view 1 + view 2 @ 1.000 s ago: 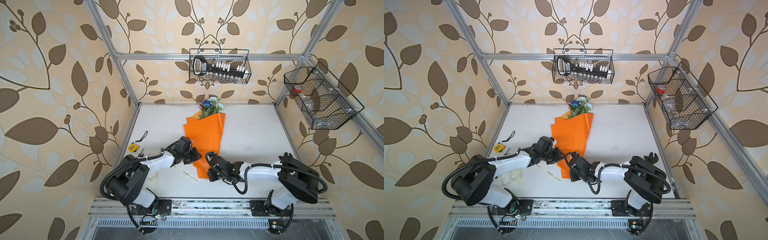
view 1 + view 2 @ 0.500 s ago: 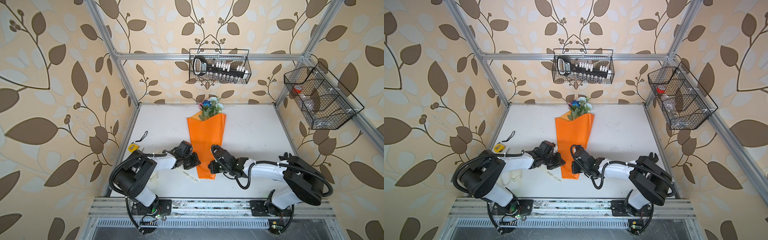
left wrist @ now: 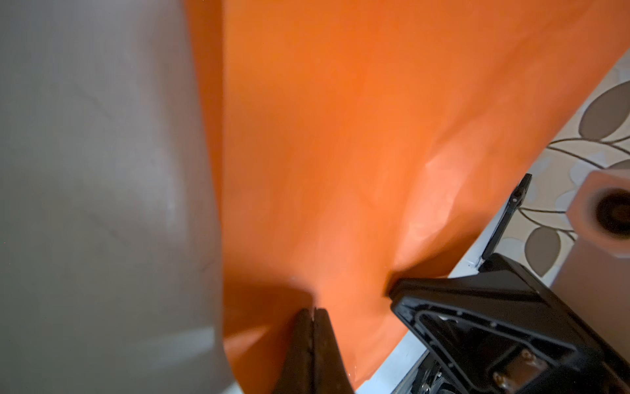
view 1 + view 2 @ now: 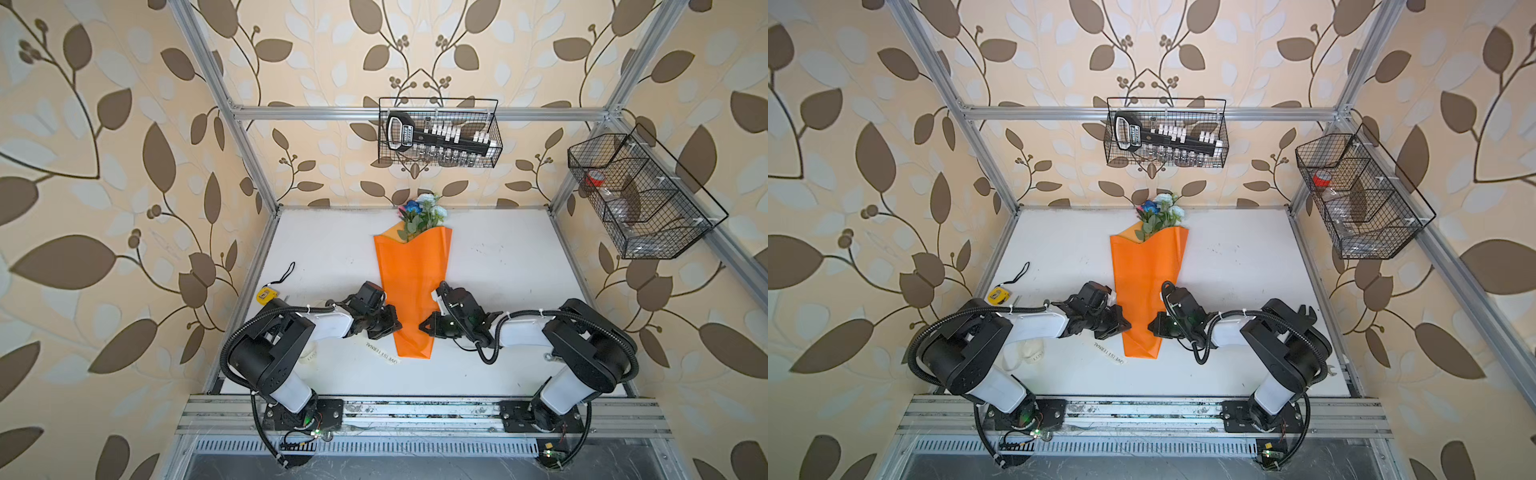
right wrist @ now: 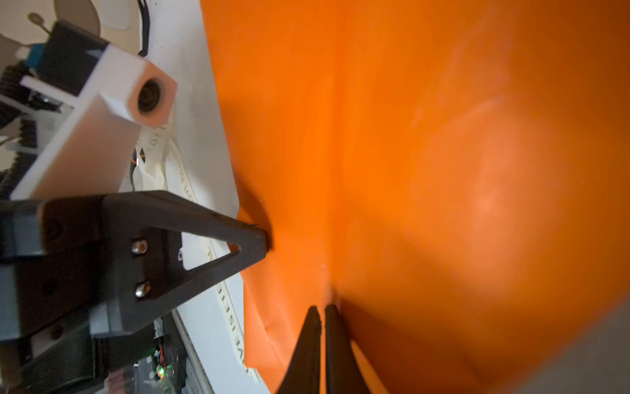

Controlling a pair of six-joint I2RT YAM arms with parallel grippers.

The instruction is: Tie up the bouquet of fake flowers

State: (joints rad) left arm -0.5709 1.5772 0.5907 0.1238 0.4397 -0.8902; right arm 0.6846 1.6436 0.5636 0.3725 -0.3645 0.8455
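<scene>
Where the bouquet [image 4: 411, 286] lies flat along the middle of the white table [image 4: 498, 257], its orange wrapping paper is wide at one end, where pink, blue and pale blooms [image 4: 422, 212] poke out, and narrow at the other; both top views show it so. The left gripper [image 4: 395, 326] sits at the left edge of the bouquet's narrow lower part. The right gripper [image 4: 422, 326] sits at the right edge of the same stretch, so the two black grippers face each other across the paper. In the left wrist view the left gripper's fingers [image 3: 300, 341] are pressed together with no gap. The orange paper rises into a small ridge right at their tips, pinched between them. In the right wrist view the right gripper's fingers [image 5: 308, 344] are all but closed, with only a hairline slit between them and a fold of the paper caught at the tip. The same view shows the left gripper's tip set into a dark pucker on the opposite edge of the bouquet. A cream ribbon [image 4: 382, 357] with dark lettering lies on the table just beside the bouquet's narrow end, on its left. A yellow tape measure [image 4: 264, 294] sits well off to the bouquet's left.
</scene>
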